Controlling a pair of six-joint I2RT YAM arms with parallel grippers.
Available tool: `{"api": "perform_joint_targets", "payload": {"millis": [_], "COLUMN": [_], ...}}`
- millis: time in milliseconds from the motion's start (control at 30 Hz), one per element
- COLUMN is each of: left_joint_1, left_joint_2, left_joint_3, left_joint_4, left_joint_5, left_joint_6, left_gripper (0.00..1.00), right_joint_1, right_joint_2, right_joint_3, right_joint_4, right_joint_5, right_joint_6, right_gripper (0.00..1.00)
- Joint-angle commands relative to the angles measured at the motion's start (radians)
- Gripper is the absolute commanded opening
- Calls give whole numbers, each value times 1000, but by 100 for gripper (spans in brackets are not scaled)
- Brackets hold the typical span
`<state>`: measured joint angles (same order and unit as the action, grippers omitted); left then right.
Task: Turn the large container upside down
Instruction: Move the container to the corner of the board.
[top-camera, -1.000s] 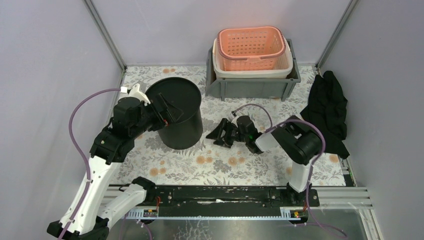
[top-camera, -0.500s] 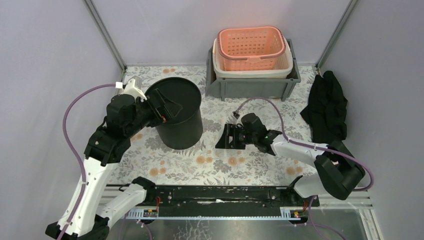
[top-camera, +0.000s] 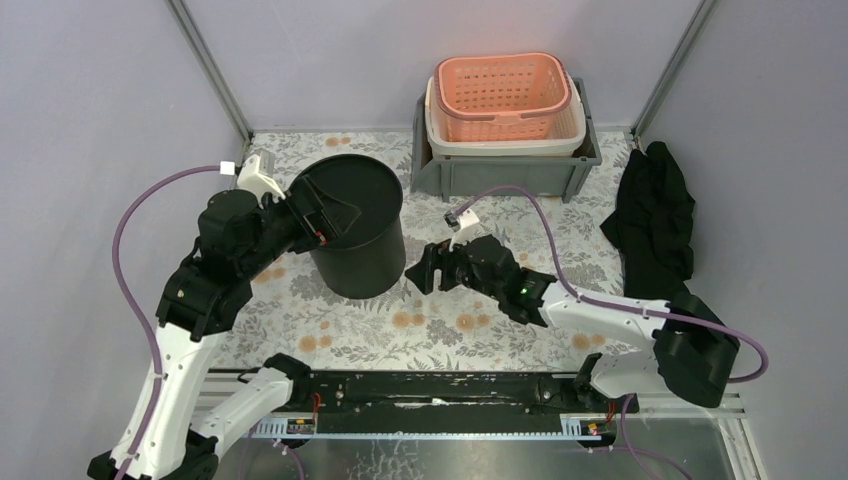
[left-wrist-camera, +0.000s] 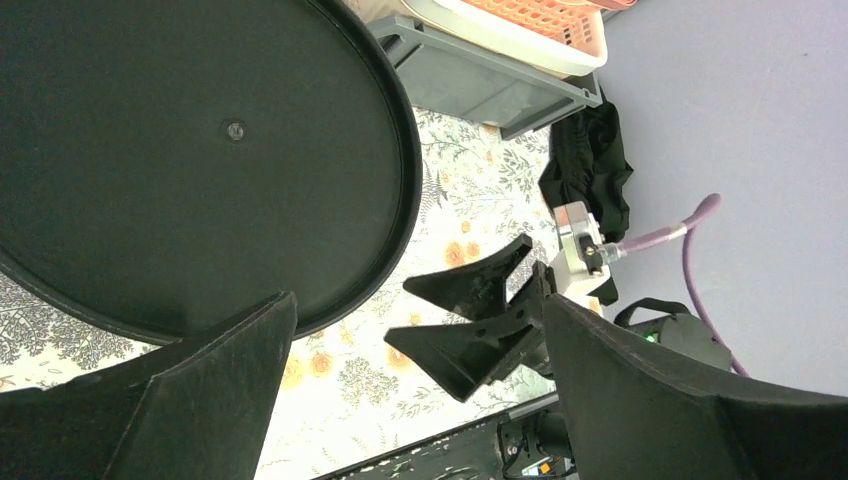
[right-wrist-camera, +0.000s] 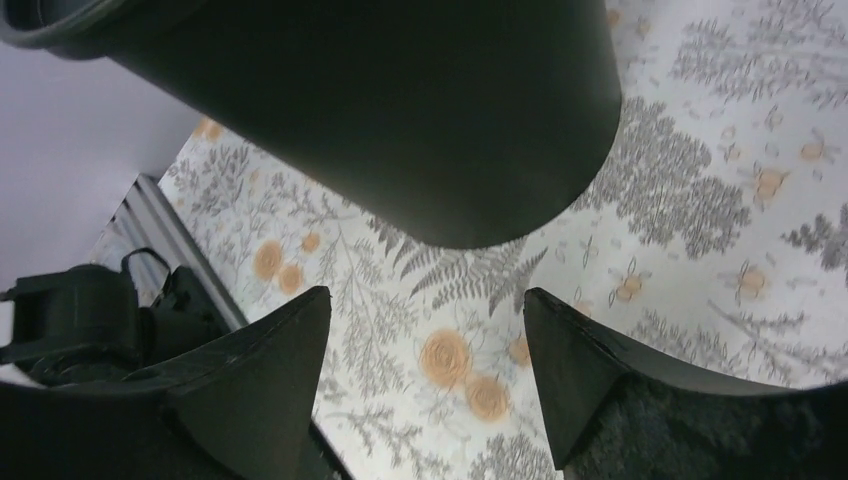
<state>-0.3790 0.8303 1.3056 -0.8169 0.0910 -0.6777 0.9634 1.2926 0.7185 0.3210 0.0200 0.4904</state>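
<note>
Black and round, the large plastic container (top-camera: 368, 252) stands on the left half of the floral-patterned counter (top-camera: 450, 325). Its wall is smooth and matt. From above its top shows as a dark circle inside a raised rim with a small dot at the centre, and it cannot be told whether that is an open mouth or a closed face. The left gripper (top-camera: 325, 212) hangs over the left part of that top, jaws spread wide and holding nothing. In the left wrist view the rim curves between the two black fingers, and whether either finger touches it cannot be told. The right gripper (top-camera: 428, 268) is well above the counter just right of the container's foot, jaws likewise parted and empty, facing the wall with a strip of counter showing between. Far and to the right of the container sits a grey plastic crate (top-camera: 500, 178). It holds a white basket (top-camera: 510, 142) with a salmon-orange perforated basket (top-camera: 500, 90) nested inside, and a gap of counter separates crate from container. A crumpled black cloth (top-camera: 655, 215) lies against the right edge, well apart. The left wall runs near the container's far left side with a band of counter between. On the near side, toward the arm bases, bare floral surface shows.
</note>
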Motion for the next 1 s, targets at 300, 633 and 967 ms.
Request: {"api": "perform_joint_targets", "payload": {"millis": [300,633,967], "left_joint_1": [-2,-2,-2], "left_joint_2": [-43,-97,-122], "left_joint_3": [46,21,28], "left_joint_4": [-22,-65,-100], "left_joint_5": [51,32,24], "left_joint_6": [0,1,1], "left_gripper": [100,100,100], "right_joint_1": [80,89,16], "right_joint_2": [326,688,1068], "right_joint_3": [233,603,1082], "right_joint_4": [272,168,78], "right_joint_5": [116,210,166], "right_joint_6": [-111,-101,22], "right_gripper": [78,78,80]}}
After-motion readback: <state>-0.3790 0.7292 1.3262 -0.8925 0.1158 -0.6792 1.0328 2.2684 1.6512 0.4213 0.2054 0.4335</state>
